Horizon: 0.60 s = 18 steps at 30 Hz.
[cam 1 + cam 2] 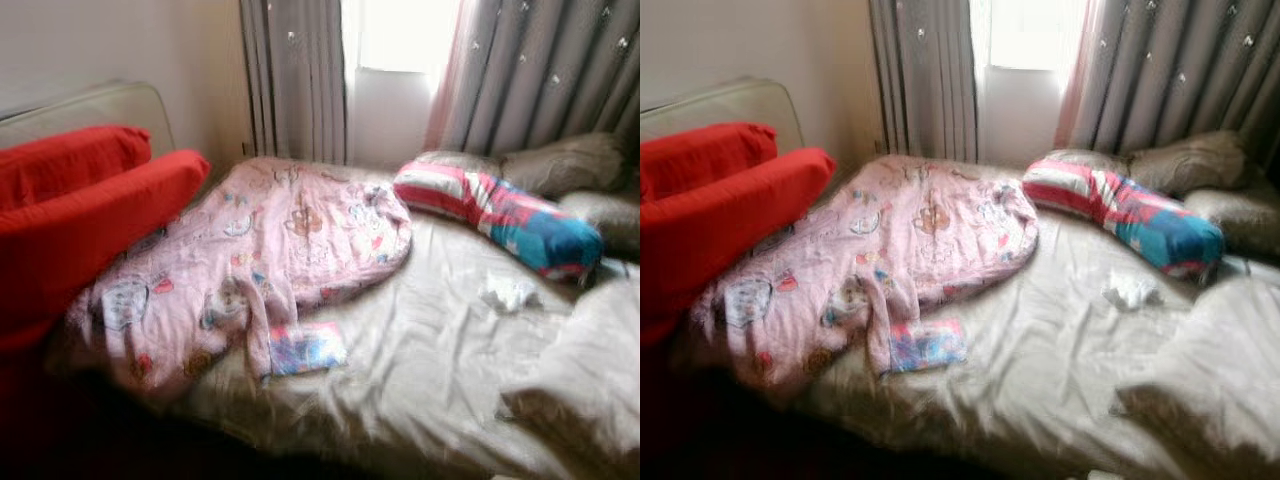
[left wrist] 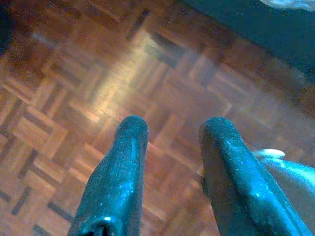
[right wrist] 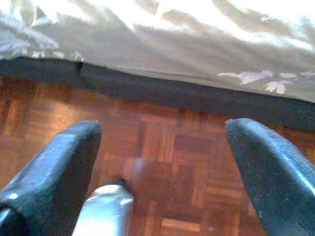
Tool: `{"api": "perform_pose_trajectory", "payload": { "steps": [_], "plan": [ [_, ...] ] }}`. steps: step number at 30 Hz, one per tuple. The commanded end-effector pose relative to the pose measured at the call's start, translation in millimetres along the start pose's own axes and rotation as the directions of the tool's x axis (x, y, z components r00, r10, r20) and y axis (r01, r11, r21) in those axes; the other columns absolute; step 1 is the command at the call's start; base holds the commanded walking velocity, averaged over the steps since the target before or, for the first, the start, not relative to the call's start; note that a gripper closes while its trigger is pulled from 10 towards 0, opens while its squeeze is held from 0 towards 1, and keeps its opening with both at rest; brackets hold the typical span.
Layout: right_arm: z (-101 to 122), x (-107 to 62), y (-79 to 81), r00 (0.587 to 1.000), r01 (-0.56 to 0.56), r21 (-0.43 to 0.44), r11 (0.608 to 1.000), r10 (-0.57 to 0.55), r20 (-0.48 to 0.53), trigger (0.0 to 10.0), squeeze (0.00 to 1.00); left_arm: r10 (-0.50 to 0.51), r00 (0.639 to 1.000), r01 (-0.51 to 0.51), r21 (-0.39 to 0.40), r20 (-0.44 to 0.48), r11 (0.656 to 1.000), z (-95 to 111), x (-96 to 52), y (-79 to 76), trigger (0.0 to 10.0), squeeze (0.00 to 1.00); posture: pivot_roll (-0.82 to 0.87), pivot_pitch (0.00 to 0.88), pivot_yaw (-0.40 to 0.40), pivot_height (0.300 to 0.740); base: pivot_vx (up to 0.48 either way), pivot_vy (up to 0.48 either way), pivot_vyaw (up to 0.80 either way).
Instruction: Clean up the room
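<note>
A bed with a beige sheet (image 1: 430, 350) lies ahead under the window. A pink patterned blanket (image 1: 250, 260) is crumpled over its left half. A striped pink, red and blue bolster (image 1: 500, 215) lies across the head of the bed, beside beige pillows (image 1: 560, 165). A small colourful book (image 1: 305, 348) rests at the blanket's near edge. A crumpled white tissue (image 1: 508, 293) sits on the sheet at the right. My left gripper (image 2: 170, 130) hangs open over the parquet floor (image 2: 74, 98). My right gripper (image 3: 162, 135) hangs open above the floor by the bed's edge (image 3: 172, 54).
Red cushions (image 1: 80, 215) are stacked at the left, against a headboard-like frame (image 1: 90, 105). Grey curtains (image 1: 300, 80) flank a bright window (image 1: 400, 35) behind the bed. A folded beige cover (image 1: 590, 370) bulges at the bed's near right corner.
</note>
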State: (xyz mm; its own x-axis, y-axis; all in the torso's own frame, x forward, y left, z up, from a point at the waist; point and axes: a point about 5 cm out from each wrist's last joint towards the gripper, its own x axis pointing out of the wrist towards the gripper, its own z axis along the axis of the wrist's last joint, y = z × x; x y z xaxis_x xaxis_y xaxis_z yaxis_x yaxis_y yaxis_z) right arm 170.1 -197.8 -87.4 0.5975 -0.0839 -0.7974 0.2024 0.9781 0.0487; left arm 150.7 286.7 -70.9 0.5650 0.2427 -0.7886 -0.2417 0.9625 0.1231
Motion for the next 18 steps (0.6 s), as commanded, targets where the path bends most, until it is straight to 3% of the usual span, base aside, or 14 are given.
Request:
{"api": "perform_pose_trajectory", "payload": {
  "steps": [1, 13, 18],
  "plan": [
    [2.5, -0.7, -8.9, 1.000, 0.026, 0.015, 1.000, -0.026, 0.014, 10.0, 0.00, -0.009, 1.000, 0.009, 0.001, 0.006, 1.000, 3.3, 1.2, -3.0, 10.0, 0.00, 0.03, 0.000, -0.036, 0.740, 0.000, -0.307, 0.00],
    [6.6, 0.1, -10.3, 0.999, 0.037, 0.022, 0.999, -0.037, 0.024, 10.0, 0.00, -0.007, 1.000, 0.007, -0.018, 0.015, 1.000, 5.3, 1.8, -4.9, 10.0, 0.00, 0.03, 0.000, -0.045, 0.740, 0.000, -0.311, 0.00],
    [7.2, 0.2, -11.4, 0.999, 0.044, 0.025, 0.999, -0.044, 0.019, 10.0, 0.00, -0.003, 1.000, 0.004, -0.031, 0.010, 1.000, 4.4, 1.8, -4.9, 10.0, 0.00, 0.03, 0.000, -0.046, 0.740, 0.000, 0.000, -0.16]
  ]
}}
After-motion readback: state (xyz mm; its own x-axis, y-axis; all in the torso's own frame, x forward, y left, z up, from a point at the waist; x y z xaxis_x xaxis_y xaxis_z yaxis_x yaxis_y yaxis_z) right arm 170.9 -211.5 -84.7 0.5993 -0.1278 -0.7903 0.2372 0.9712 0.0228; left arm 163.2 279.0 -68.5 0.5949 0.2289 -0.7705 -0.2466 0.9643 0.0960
